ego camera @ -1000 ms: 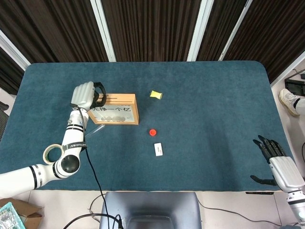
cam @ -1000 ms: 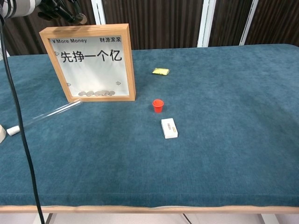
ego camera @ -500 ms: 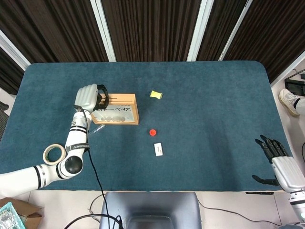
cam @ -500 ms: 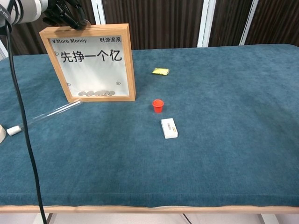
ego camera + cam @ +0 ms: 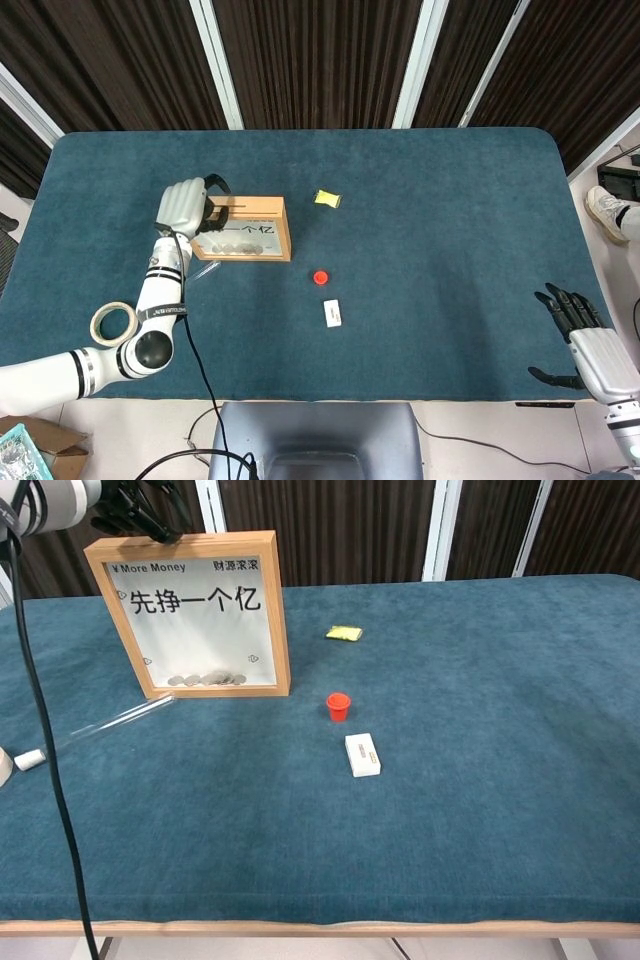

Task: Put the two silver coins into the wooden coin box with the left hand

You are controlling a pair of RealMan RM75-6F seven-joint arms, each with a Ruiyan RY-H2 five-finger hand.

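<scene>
Hovering: left hand [image 5: 183, 204] above the top left edge of the wooden coin box [image 5: 193, 615], dark fingertips [image 5: 140, 515] curled down at the box top; whether it pinches a coin cannot be told.
Box: upright on the blue table [image 5: 430, 200], several silver coins [image 5: 207, 680] lying inside at the bottom.
Right hand [image 5: 580, 335]: fingers spread, holding nothing, at the table's near right corner.
Nearby: red cap [image 5: 339, 706], white block [image 5: 362, 754], yellow object [image 5: 344, 633], tape roll [image 5: 113, 323].

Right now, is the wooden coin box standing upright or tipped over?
Upright. The wooden coin box stands on its lower edge in the chest view, coins piled at the bottom behind its window.
</scene>
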